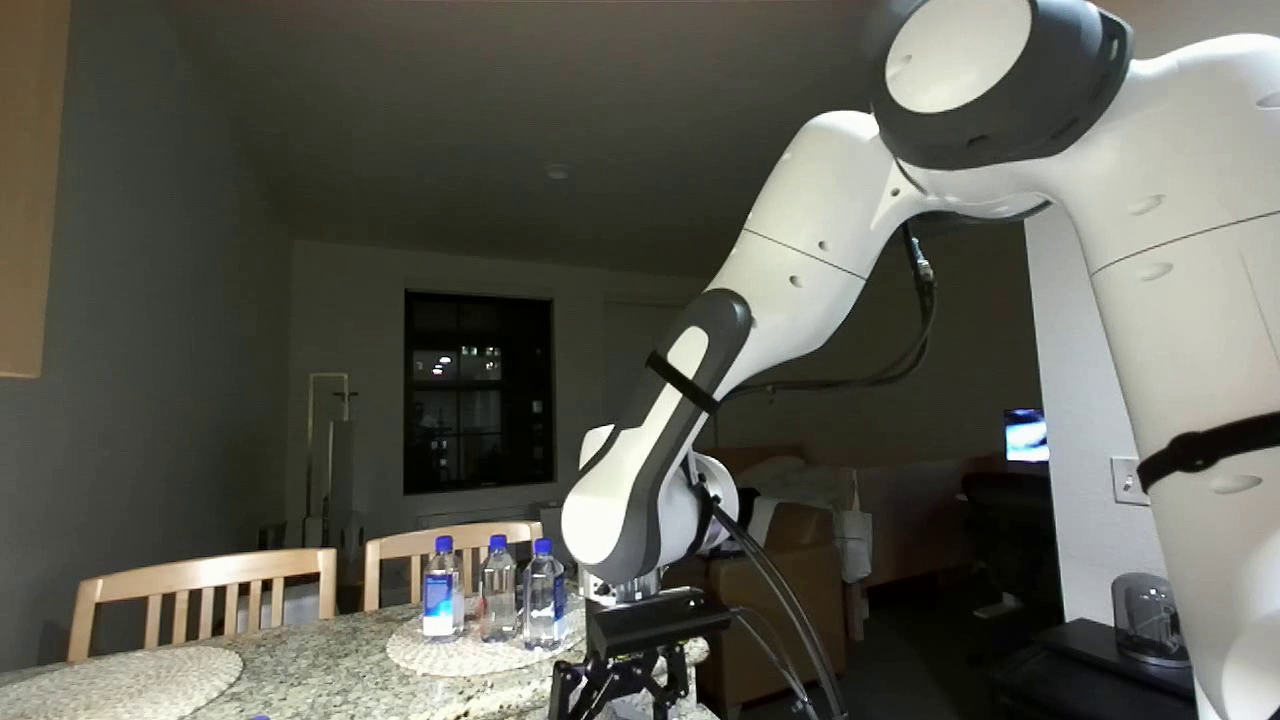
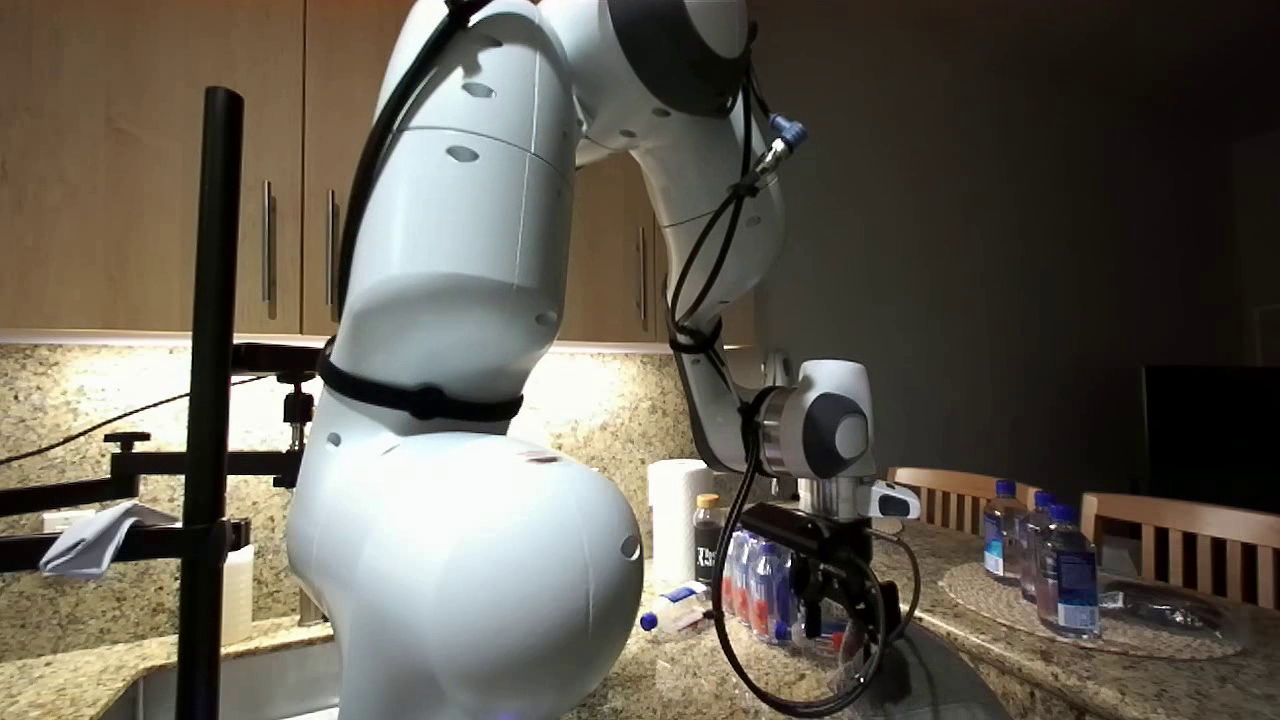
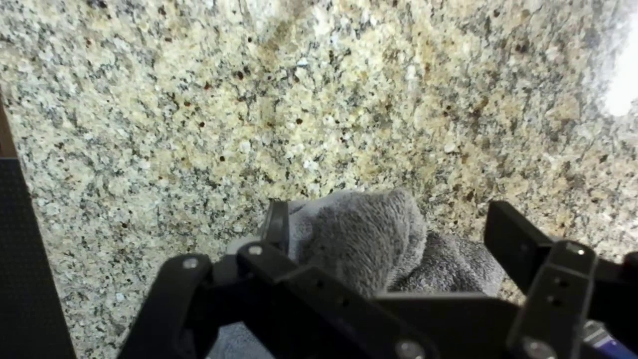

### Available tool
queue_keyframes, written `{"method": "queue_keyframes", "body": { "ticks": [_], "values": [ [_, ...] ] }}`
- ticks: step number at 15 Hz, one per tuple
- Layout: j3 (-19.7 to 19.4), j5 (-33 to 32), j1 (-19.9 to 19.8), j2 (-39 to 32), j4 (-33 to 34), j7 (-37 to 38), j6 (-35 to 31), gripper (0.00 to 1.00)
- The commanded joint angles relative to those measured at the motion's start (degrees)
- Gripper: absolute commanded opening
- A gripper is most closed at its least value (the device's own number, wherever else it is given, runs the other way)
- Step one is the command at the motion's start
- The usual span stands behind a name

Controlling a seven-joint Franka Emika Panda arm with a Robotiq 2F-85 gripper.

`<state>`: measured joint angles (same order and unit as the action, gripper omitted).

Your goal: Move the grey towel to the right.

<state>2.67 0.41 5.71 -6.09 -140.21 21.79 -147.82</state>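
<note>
The grey towel (image 3: 356,234) lies crumpled in soft folds on the speckled granite counter (image 3: 299,99) in the wrist view. My gripper (image 3: 389,229) is open, with its two fingers wide apart over the towel. The left finger is at the towel's left fold and the right finger is just past its right end. The gripper's own parts hide the near part of the towel. In both exterior views the gripper (image 1: 612,692) points down low over the counter, and it also shows near several bottles (image 2: 850,645). I cannot make out the towel clearly in the exterior views.
Water bottles (image 1: 497,590) stand on a round woven placemat (image 1: 460,655). More bottles (image 2: 765,590), a lying bottle (image 2: 677,607) and a paper roll (image 2: 680,510) are behind the gripper. A blue-labelled object (image 3: 610,344) shows lower right; a dark panel (image 3: 30,259) is at left.
</note>
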Motion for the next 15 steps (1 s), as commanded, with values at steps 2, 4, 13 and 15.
{"method": "queue_keyframes", "body": {
  "ticks": [2,4,13,15],
  "values": [
    [1.89,5.11,0.04,6.33,-3.51,-4.62,2.44,1.00],
    [2.50,6.09,0.31,7.44,-3.76,-5.47,3.32,1.00],
    [4.61,3.77,1.64,11.25,-1.91,-12.05,14.71,1.00],
    [4.46,1.80,1.39,13.00,-1.69,-12.73,16.37,1.00]
  ]
}}
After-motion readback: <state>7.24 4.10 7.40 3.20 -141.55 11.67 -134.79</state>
